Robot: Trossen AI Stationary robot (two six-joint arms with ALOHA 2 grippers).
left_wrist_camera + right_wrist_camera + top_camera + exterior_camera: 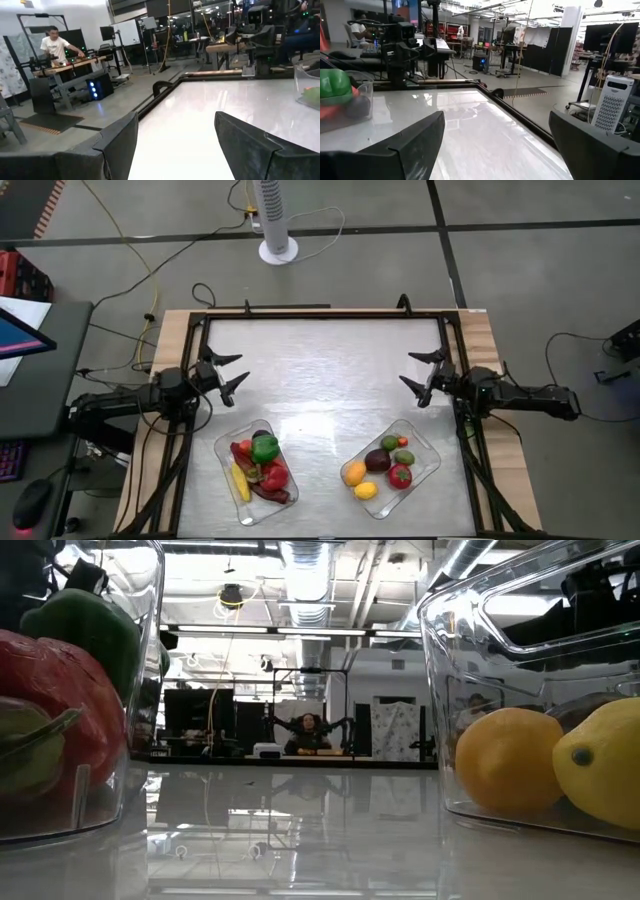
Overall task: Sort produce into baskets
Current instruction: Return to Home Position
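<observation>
Left gripper [240, 368]: I see it at the left side of the table [330, 370], fingers partly open with nothing between them.
Right gripper [407, 369]: mirrored at the right side, fingers spread and likewise empty.
Left basket [222, 452]: on the table's left half, holding the green pepper [265, 447] on top, the yellow corn [240, 480] along one side and red pieces [274, 476] (chillies, as far as I can tell).
Right basket [425, 445]: well apart from the left one, holding a dark purple piece [377, 460], an orange piece [354, 474], a yellow piece [366, 491] and a red piece [400, 476].
Produce: every piece I can see lies inside a basket.
Clearance: both arms sit apart from the baskets.
</observation>
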